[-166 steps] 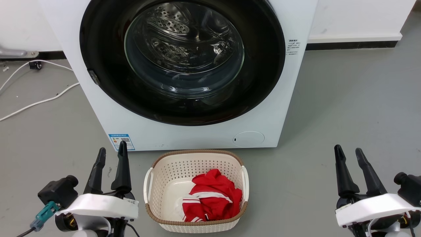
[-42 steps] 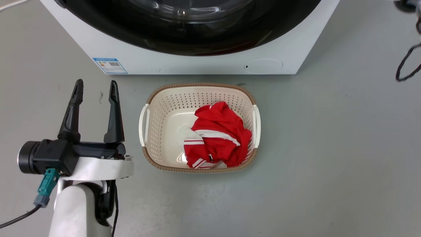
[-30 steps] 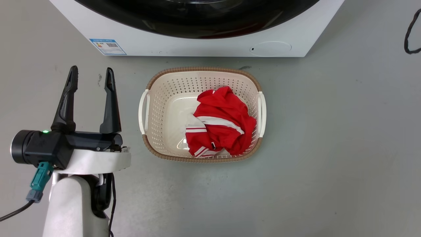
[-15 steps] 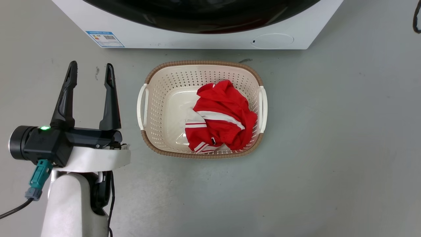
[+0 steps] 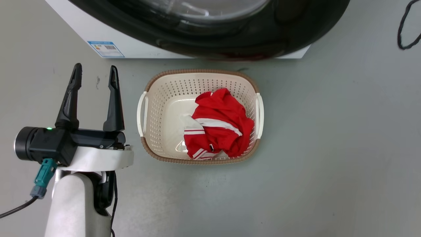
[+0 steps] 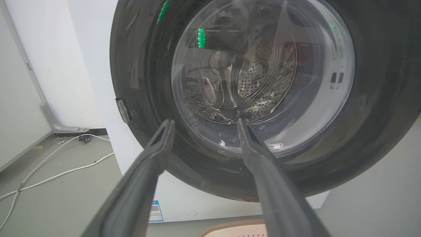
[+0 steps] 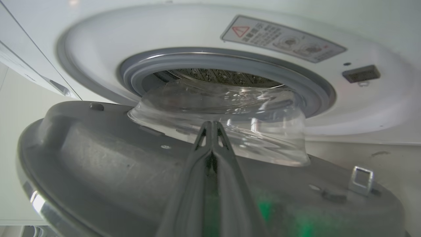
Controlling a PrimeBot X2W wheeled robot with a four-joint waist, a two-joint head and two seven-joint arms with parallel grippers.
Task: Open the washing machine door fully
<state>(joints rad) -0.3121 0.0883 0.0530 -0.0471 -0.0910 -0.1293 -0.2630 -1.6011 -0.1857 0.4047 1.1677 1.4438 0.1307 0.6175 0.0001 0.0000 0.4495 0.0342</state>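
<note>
washing machine door [image 5: 250, 39] has swung ajar, right gripper [image 7: 212, 125] closed behind it.

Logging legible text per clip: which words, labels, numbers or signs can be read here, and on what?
None reads as words.
blue label sticker on the washing machine front, low left: QR code, print too small.
warning label above the drum opening: red triangle sign, print blurred.
</note>
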